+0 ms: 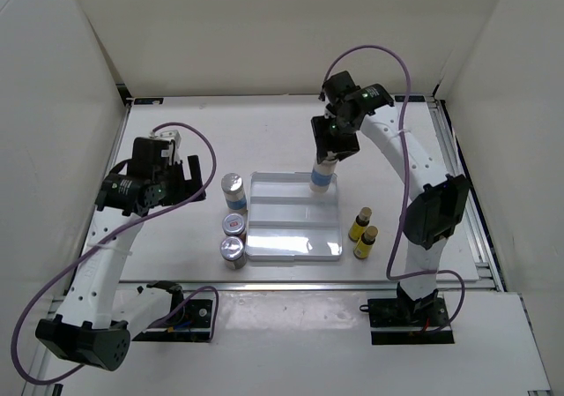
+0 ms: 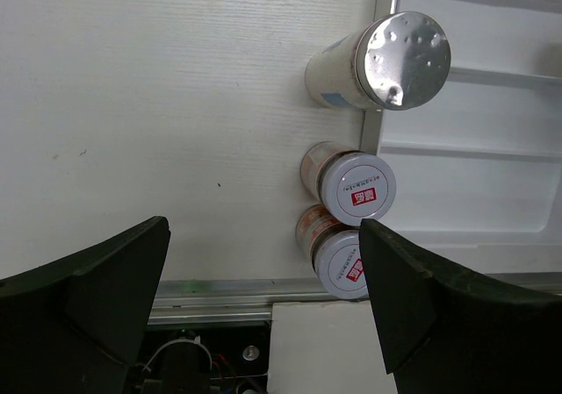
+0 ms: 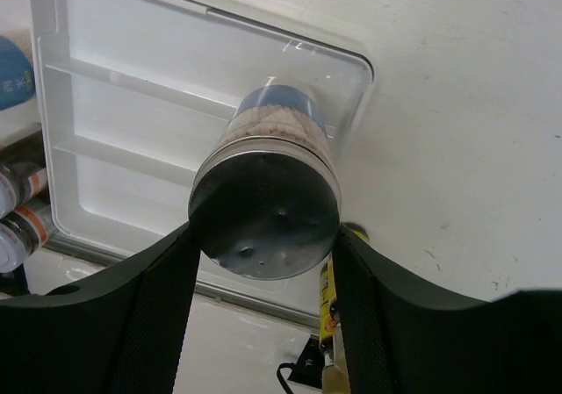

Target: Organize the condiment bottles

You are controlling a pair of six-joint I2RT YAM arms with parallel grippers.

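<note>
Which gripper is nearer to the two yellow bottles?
Right. The right gripper holds a tall bottle behind the yellow bottles; the left gripper is far off, left of the tray.

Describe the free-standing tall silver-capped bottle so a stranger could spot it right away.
Start at the white ridged rectangular tray in the middle of the table. Three containers line its left edge; the tall silver-capped bottle is the farthest from the arm bases. It is taller than the two short reddish-labelled jars, and unlike its twin in the right gripper, nothing holds it.
</note>
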